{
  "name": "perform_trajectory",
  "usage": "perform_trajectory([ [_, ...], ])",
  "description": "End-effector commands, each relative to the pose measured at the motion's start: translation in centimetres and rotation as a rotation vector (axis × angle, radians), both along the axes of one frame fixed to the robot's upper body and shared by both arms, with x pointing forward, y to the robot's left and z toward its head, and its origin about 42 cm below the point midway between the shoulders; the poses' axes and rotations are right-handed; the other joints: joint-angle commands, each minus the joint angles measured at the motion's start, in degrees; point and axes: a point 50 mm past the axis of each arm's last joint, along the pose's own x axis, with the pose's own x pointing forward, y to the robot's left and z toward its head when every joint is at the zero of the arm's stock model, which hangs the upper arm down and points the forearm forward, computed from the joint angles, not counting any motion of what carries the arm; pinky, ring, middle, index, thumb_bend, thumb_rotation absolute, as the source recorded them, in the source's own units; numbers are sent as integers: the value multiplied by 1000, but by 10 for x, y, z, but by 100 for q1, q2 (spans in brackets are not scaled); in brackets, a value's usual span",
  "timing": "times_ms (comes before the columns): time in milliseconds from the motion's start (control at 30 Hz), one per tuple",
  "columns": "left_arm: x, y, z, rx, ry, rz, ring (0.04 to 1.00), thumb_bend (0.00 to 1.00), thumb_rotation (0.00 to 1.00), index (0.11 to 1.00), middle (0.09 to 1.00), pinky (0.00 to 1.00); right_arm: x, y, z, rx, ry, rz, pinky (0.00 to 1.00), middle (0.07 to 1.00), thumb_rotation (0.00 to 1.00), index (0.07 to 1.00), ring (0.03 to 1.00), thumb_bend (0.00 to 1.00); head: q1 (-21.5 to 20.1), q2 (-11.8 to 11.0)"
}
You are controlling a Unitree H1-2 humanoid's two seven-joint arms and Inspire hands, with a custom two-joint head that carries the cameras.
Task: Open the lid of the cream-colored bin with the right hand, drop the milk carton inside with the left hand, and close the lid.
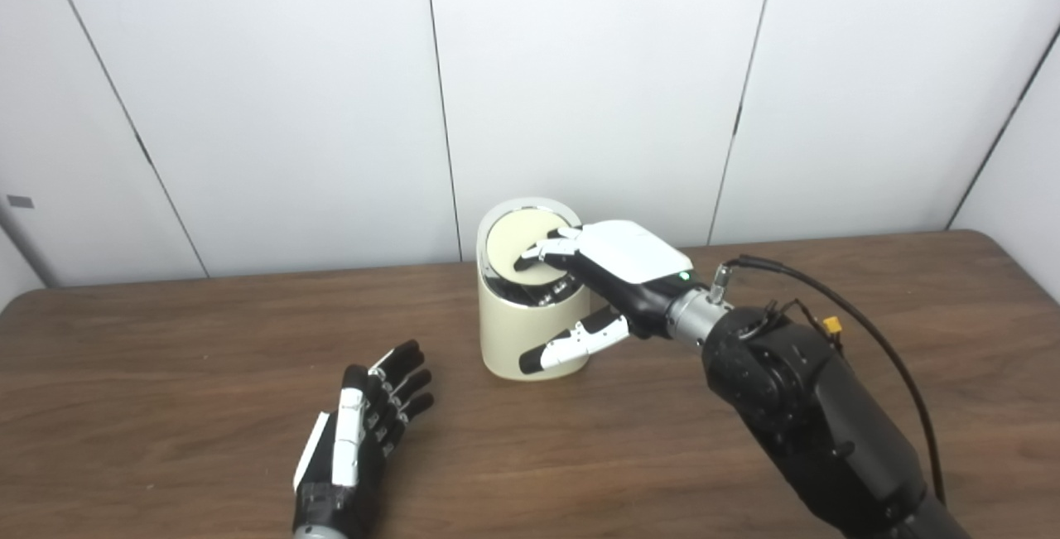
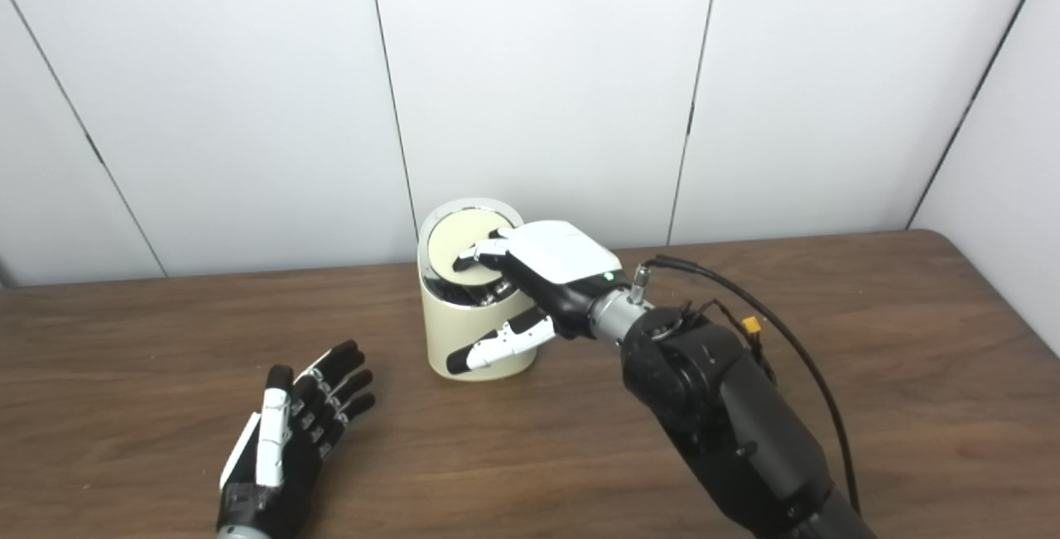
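The cream-colored bin point(image 1: 512, 332) stands mid-table near the wall. Its round lid point(image 1: 515, 241) is tilted, its face turned toward me, with a dark chrome gap showing under its front edge. My right hand point(image 1: 617, 262) reaches over the bin from the right. Its fingers point(image 1: 546, 251) lie on the lid's right part, and the thumb point(image 1: 571, 344) is spread away across the front of the bin body. My left hand point(image 1: 364, 427) rests thumb up, palm turned inward and open, on the table, to the bin's front left, holding nothing. No milk carton shows in either view.
The brown wooden table point(image 1: 207, 357) runs to a white panelled wall point(image 1: 580, 67) close behind the bin. A black cable point(image 1: 869, 332) loops off my right forearm above the table's right side.
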Motion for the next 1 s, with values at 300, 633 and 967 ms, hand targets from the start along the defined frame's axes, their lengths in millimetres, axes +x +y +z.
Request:
perform_trajectory([
  [300,5,0,19,-7,-73,-1,883,716,912,899,904,860,-21,2,-16,31,98,36,954,851,807,828,932,862,-31,-6],
  [633,4,1,18,-1,-61,-4,883,719,919,888,898,844,-42,15,23,416,-431,91,952,975,699,970,977,724,-40,-4],
  [967,3,2,16,-3,-75,18,873,691,915,882,890,837,-53,-3,16,723,-543,-47,995,1000,868,1000,1000,639,5,-29],
])
